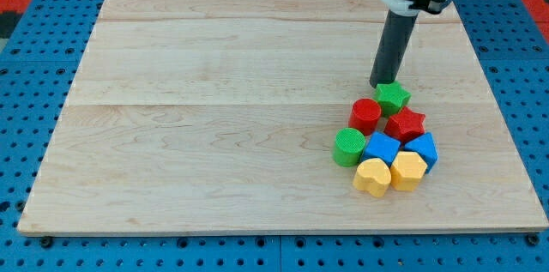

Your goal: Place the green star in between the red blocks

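Note:
The green star [393,96] sits at the top of a cluster of blocks in the view's right half. It touches the red cylinder [365,115] at its lower left and the red star [405,123] just below it. My tip [381,83] stands just above and left of the green star, touching or nearly touching its upper edge.
Below the red blocks lie a green cylinder [348,147], a blue cube [382,147], a second blue block [423,148], a yellow heart [371,177] and a yellow block [407,170]. The wooden board [214,117] rests on a blue pegboard; its right edge is close to the cluster.

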Robot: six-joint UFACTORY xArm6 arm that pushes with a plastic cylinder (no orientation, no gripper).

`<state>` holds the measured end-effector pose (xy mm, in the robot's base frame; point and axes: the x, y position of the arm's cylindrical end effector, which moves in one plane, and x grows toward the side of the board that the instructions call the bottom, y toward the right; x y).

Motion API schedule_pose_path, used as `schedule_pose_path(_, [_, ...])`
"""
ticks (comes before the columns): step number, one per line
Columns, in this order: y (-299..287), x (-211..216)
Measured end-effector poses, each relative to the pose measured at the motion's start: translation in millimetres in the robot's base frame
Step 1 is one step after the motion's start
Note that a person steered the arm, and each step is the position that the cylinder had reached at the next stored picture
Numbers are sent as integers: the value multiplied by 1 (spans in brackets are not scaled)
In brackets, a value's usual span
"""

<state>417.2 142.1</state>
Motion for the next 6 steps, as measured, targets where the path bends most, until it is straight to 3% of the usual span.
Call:
schedule_pose_path(1, [-3, 14])
schedule_pose_path(3, [-3, -7])
schedule_pose_path(5, [2, 32])
schedule_pose_path(6, [-12, 24])
